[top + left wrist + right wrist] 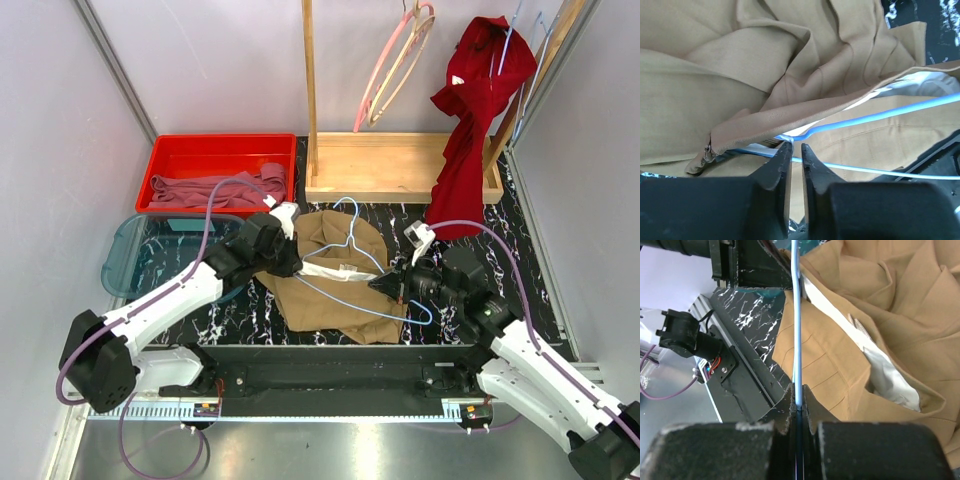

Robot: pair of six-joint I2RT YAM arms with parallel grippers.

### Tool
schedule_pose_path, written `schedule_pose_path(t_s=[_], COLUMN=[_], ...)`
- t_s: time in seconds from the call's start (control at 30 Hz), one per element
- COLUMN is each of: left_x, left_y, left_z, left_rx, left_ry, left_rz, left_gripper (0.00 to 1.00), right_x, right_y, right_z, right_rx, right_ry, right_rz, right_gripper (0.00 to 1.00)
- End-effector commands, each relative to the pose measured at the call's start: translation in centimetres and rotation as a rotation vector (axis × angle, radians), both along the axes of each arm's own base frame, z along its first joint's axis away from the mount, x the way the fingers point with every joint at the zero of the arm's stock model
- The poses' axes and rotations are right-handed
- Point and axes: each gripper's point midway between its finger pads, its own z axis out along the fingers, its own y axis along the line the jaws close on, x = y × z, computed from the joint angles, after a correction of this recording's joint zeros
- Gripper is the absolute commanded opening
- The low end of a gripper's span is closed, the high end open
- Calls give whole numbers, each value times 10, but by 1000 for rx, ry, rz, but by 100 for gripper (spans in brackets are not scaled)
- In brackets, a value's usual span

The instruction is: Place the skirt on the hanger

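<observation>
The right gripper [798,400] pinches the hanger [797,315] wire, which ahead seems partly slipped inside the skirt [900,315] waist, while the left gripper [794,150], nearly closed with its grip unclear, leaves the rest undressed.

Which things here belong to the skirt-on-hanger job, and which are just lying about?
In the job:
skirt
blue wire hanger, clamped by the right gripper
left gripper, at the skirt's waist edge

Lying about:
red tray with pink cloth
teal bin
dark red garment
pink hanger
wooden rack
</observation>
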Motion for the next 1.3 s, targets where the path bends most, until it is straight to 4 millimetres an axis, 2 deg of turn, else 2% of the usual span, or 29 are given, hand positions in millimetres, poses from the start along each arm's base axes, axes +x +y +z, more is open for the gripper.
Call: schedule_pose_path(t_s=[0.0,0.13,0.2,0.47,0.67,0.77,0.87,0.9,1.0,1.03,1.13,1.27], left_x=[-1,2,6,17,22,23,23,23,22,23,28,43], left_y=[-25,-20,-17,11,36,40,42,42,40,39,40,41], left_z=[56,61,64,76,85,90,91,91,88,86,74,44], left_rx=[-141,-121,-107,-36,11,3,3,4,-7,-6,5,18], left_ry=[-97,-108,-120,-199,-254,-270,-274,-273,-259,-253,-224,-162], left_rz=[-80,-58,-34,80,178,198,203,207,204,208,255,367], left_gripper=[15,8,8,10,12,13,19,27,36,48,50,50], right_x=[4,-2,-4,-5,-8,-8,-7,-6,-3,-3,0,8], right_y=[6,2,-4,-18,-17,-17,-17,-17,-17,-16,-15,-14], right_z=[58,63,60,74,76,78,77,76,71,70,60,47], right_rx=[145,144,119,128,128,132,128,126,107,103,77,48], right_ry=[-208,-229,-225,-268,-259,-266,-262,-257,-232,-225,-180,-120], right_rz=[8,18,0,-67,-57,-55,-60,-64,-72,-68,-75,-105], right_gripper=[0,0,0,0,0,0,0,0,0,0,0,0])
